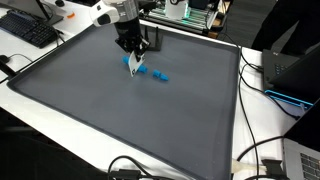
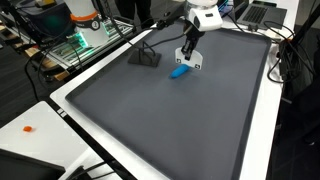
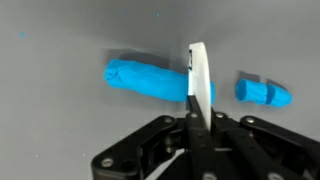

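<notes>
Block, blue, long axis L-R in wrist view, at tool

There are two blue pieces on the table: one long blue piece and one short blue piece. There is one gray mat, one gripper and one black keyboard.

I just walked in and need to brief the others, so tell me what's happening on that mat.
A robot arm holds its jaws low over a dark grey mat. In the wrist view the jaws look shut, right over one end of a long blue piece; a shorter blue piece lies apart beside it. Both seem to rest on the mat.
</notes>
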Motion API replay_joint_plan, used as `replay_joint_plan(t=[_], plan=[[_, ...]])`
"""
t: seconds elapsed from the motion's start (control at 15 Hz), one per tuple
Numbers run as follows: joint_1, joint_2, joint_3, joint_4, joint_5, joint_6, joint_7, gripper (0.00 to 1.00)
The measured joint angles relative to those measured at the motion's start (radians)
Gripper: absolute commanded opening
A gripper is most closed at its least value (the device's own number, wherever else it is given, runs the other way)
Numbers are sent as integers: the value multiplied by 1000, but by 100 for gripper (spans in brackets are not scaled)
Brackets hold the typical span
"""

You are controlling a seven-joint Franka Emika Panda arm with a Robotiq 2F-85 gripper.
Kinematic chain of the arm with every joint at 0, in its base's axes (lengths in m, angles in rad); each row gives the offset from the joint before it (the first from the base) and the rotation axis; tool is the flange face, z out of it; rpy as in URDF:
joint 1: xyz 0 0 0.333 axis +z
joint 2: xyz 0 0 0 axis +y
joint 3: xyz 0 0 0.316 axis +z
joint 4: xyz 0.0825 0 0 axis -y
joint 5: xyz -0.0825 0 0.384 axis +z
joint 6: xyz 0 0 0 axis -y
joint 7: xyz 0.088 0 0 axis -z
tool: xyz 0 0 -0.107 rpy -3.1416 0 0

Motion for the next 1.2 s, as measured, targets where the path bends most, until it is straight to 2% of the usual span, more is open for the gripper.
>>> replay_joint_plan(t=[0.8,1.2], plan=[[0,28,5,0,3,0,-1,1],[-17,31,30,0,47,-6,-27,1]])
